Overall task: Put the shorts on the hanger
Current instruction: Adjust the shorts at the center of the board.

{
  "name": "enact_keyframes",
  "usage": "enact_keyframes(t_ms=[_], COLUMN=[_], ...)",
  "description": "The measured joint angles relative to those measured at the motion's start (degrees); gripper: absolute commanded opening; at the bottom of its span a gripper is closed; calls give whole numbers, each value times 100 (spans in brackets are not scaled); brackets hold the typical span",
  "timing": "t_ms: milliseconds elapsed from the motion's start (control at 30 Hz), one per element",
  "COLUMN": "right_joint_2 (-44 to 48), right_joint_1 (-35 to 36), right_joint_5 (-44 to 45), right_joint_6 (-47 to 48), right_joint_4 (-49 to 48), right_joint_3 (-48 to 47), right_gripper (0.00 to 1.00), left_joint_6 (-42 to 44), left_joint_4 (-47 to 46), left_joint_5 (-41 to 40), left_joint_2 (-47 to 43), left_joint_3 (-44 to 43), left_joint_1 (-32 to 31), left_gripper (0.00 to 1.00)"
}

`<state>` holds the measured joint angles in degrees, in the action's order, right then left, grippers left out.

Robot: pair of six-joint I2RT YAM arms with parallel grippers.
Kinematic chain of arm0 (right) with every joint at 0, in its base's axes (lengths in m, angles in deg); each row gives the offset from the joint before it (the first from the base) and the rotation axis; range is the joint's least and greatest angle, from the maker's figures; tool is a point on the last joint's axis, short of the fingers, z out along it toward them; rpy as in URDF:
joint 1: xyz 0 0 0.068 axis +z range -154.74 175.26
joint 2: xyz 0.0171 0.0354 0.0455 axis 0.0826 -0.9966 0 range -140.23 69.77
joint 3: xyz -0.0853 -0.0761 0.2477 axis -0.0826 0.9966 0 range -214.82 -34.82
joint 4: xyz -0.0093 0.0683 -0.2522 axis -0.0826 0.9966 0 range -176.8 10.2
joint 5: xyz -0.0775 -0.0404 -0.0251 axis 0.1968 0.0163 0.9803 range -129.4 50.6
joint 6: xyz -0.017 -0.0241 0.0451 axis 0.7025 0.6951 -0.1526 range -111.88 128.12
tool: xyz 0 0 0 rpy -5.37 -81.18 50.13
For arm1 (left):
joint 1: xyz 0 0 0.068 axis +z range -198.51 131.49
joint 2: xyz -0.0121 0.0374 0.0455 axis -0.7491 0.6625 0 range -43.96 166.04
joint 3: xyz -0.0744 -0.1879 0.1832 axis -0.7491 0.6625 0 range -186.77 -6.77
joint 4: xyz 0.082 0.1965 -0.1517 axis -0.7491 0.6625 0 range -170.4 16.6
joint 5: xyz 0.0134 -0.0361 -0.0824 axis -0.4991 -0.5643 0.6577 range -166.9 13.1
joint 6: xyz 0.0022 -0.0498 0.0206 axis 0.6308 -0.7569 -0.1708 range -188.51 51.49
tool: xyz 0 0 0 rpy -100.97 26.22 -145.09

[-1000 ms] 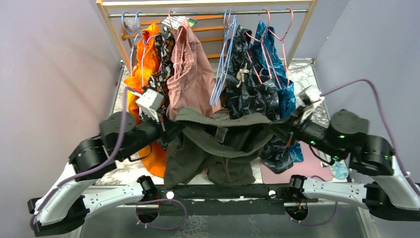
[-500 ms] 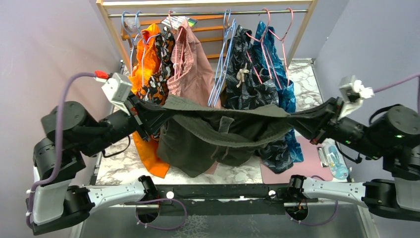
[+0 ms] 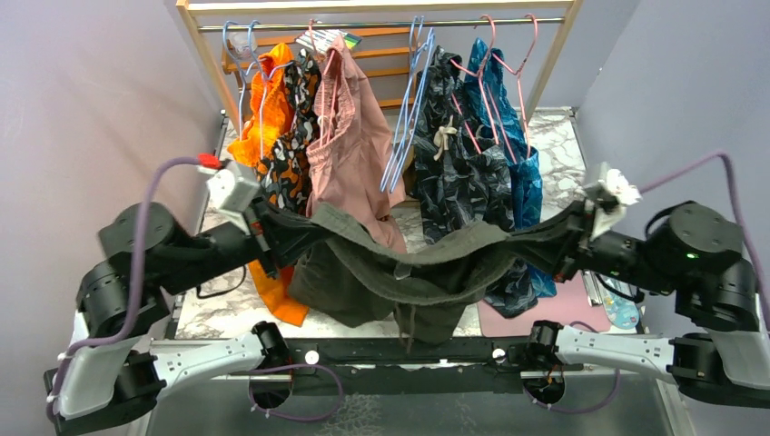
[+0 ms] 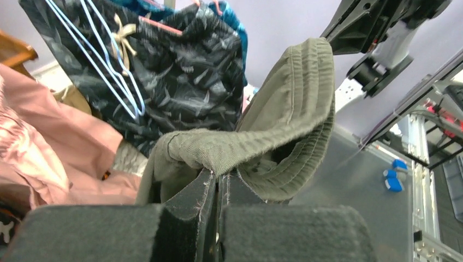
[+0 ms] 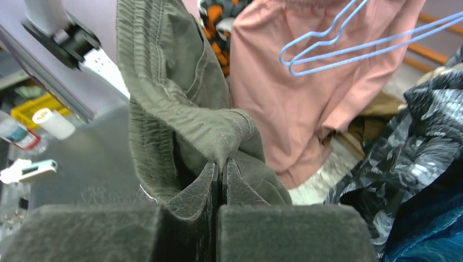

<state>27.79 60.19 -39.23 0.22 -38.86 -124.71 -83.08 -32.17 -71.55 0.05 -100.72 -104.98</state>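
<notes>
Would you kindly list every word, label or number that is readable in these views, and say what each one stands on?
No text is legible in any view.
Hang tag on the clothes at the rail: print too small to read.
Pale blue packet at the table's right edge: blurred.
Red-banded bottle in the right wrist view: label blurred.
</notes>
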Motion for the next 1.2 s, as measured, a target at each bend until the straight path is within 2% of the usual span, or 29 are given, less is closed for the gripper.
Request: enact_keyframes(t_ms=[100,167,267,333,400,500,600,867,1200], right_joint_2=[-212,-472,-706,-553,-221,219,210,-197,-444], right_joint_1=[0,0,0,0,0,0,0,0,0], right_joint_5=[-13,-118,-341,-417,-365,-94,87,776,1821], right_joint_6=[48,107,186,205,201,170,131,-24,-1200], right_joint_4=[341,511,251,-33,-216,-278,48,402,640], right_joint_3=[-4,-520,-1272,-1338,-1078,-319,212,-4,1670], right_gripper=[1,1,1,1,1,1,1,1,1], left_joint_6=[15,87,192,243,258,214,131,-179,-1182], left_joint_4=[166,328,105,-181,-448,-669,-522,-601,-428], left_joint_5=[24,109,273,376,431,424,404,153,-651], left_joint_2=[184,651,1213,1318,1156,575,341,345,212], left_joint_3=[94,-531,-1504,-1681,-1279,-116,702,1215,2826], left_joint_1=[0,0,0,0,0,0,0,0,0], left_gripper=[0,0,0,0,0,0,0,0,0])
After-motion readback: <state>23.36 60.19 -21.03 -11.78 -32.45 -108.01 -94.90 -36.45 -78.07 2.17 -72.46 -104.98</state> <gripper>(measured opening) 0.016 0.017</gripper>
